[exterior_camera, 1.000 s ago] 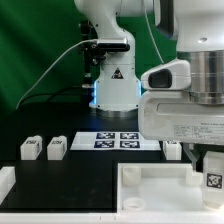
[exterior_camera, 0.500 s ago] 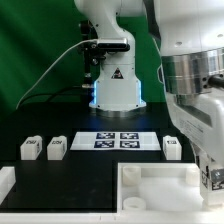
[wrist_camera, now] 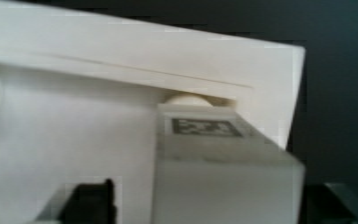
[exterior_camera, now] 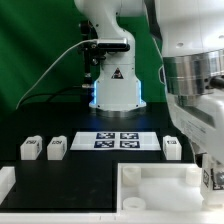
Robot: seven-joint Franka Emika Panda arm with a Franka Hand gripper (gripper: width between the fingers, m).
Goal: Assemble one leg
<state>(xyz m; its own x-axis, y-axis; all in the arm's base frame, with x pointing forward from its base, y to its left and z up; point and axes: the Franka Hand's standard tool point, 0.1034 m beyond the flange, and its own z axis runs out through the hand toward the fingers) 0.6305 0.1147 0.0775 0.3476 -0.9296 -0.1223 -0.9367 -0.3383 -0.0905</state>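
Note:
My gripper (exterior_camera: 212,172) is opening around a leg (exterior_camera: 213,180), a small white block with a black-and-white tag, at the exterior view's right edge, over the right corner of the white tray-like panel (exterior_camera: 150,178). In the wrist view the leg (wrist_camera: 215,150) fills only part of the space between the dark fingers (wrist_camera: 94,202) of my gripper (wrist_camera: 220,206). Its tagged end and a small round stub touch the panel (wrist_camera: 87,80) near its corner. Three more legs stand on the black table: two on the left (exterior_camera: 30,148) (exterior_camera: 57,147) and one on the right (exterior_camera: 172,147).
The marker board (exterior_camera: 120,139) lies flat behind the panel, in front of the robot base (exterior_camera: 115,90). A small white part (exterior_camera: 6,182) sits at the left edge. A green backdrop stands behind.
The arm's wrist has turned over the last second, with the leg now let go at the panel's right corner. In the last half second it barely moved.

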